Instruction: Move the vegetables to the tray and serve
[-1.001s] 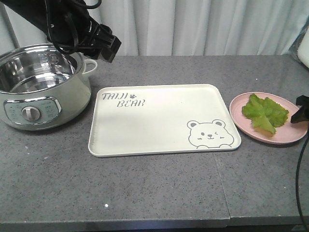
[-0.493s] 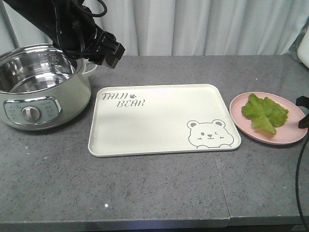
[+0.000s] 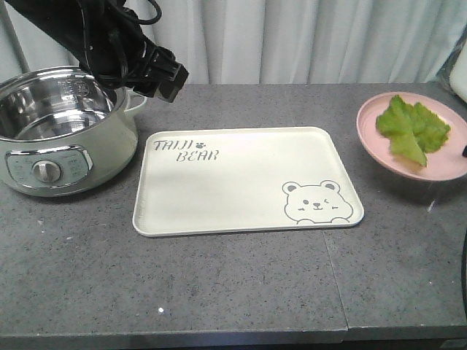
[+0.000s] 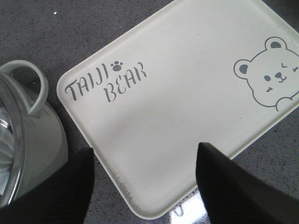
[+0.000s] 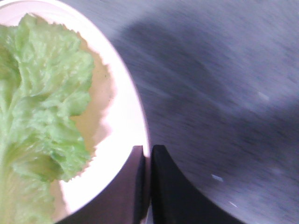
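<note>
Cream tray (image 3: pixel 241 182), grey bear print; green vegetables (image 3: pixel 412 130); pink plate (image 3: pixel 372 138); speckled grey counter (image 3: pixel 219 284).

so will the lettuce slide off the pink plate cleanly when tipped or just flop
Likely floppy: the lettuce lies flat and crinkled on the pink plate, so it should sag rather than slide as one piece. It looks thin and light, so it may cling until tilted steeply. The right pincer pinches only the rim, so the plate might wobble.
</note>
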Robot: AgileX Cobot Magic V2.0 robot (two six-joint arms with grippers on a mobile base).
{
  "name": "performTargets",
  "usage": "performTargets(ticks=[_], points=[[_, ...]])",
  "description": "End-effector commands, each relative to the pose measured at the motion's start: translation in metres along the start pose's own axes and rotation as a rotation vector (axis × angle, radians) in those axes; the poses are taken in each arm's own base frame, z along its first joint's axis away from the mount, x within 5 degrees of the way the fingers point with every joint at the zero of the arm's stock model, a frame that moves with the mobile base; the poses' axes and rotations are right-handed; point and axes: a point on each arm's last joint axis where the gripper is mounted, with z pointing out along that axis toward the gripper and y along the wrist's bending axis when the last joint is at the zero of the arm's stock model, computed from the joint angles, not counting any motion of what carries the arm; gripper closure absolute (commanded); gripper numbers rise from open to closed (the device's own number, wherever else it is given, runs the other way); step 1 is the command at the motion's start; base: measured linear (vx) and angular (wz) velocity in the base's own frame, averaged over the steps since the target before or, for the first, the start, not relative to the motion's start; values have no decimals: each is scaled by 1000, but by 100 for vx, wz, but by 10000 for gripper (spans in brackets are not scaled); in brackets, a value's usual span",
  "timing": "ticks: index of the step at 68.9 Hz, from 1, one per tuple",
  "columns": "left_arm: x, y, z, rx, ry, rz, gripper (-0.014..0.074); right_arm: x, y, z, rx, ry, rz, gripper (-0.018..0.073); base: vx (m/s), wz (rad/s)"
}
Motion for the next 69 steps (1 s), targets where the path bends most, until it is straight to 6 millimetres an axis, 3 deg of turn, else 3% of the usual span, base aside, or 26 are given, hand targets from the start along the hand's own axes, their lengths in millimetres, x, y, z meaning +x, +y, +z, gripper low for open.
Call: performTargets(ticks=[1,12,15,21,28,37,45,56,69], points=[[-3,-1,-27,-1,-80,-9,134,-18,56,-29,-198,-112,-75,565,0,0],[-3,-1,-27,-4,-80,-10,134,-16,126,-13,-323,-62,-231,561,0,0],[-3,-1,-27,-4,-80,-11,134,-8,157,1,-345,-35,-305,561,0,0],[-3,0,-27,-10,-80,-16,134,4,188,26,-336,-1,-359,558,0,0],[-3,2,-27,-30,-79,-33,134,22,210,57,-315,72,-415,554,0,0],[-3,4,-27,-50,-79,-51,134,47,224,95,-285,164,-495,546,0,0],[-3,4,-27,-50,-79,-68,134,59,229,114,-264,210,-536,520,0,0],[-3,4,-27,-50,-80,-82,134,59,232,118,-268,206,-543,421,0,0],[-3,4,-27,-54,-80,-100,134,58,229,116,-243,211,-570,179,0,0]])
